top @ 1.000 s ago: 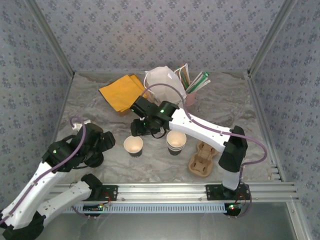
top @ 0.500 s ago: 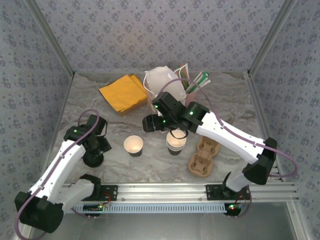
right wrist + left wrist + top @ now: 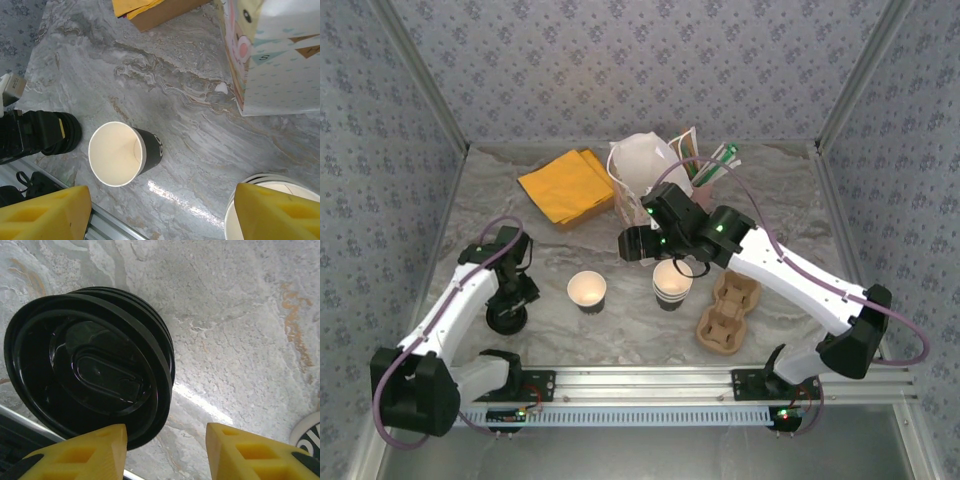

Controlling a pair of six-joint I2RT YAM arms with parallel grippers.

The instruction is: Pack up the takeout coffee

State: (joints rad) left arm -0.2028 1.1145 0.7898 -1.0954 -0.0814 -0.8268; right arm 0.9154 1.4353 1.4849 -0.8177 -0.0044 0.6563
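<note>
You had the takeout coffee [image 3: 671, 288] standing on the tabletop [image 3: 790, 215] just beside the carrier [image 3: 725, 318], roughly below your right end effector [image 3: 160, 212], released wide, so centring on its rim before clenching mattered, while the left end effector [image 3: 165, 450], also unclenched, straddled the lid stack [image 3: 90, 365] edge.

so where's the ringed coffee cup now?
Top view: ringed cup stands front-centre, between the black cup on its left and the cardboard carrier on its right.

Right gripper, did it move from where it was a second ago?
Yes. The right gripper slid rightward in the top view. It moved away from the plain dark cup and toward the ringed takeout coffee. Both cups stayed put.
</note>
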